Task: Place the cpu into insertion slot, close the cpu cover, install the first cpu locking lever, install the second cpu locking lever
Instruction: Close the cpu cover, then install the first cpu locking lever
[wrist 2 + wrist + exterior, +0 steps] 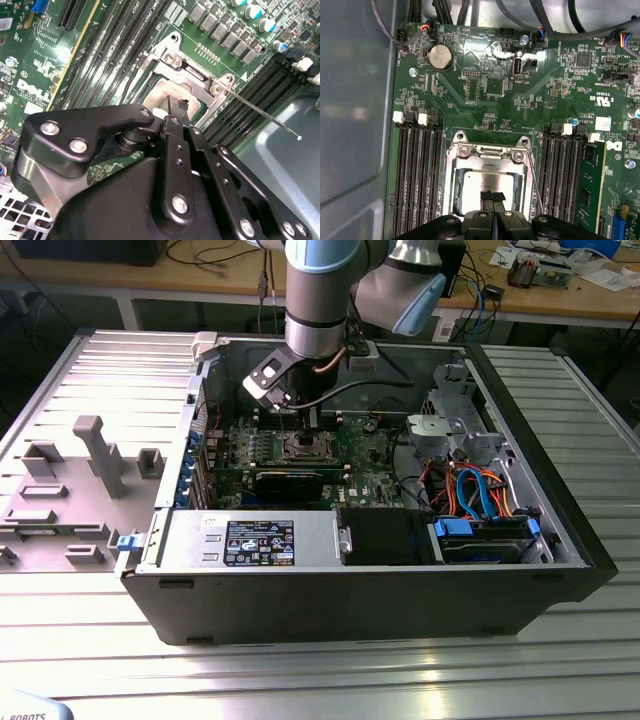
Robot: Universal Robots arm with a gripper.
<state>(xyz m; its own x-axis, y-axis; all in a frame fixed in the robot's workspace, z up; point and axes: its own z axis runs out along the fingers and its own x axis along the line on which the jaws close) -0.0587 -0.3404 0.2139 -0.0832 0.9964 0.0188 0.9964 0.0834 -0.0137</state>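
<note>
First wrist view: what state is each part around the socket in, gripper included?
cpu: seated in the insertion slot.
cpu cover: apparently down around the cpu.
locking lever: looks unlatched, rod standing free.
memory slots: empty.
gripper: shut, tips at the cpu's top.

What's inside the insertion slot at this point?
The cpu lies in the insertion slot, silver top showing. The shut pincer covers part of it; anything beneath the cpu is hidden.
</note>
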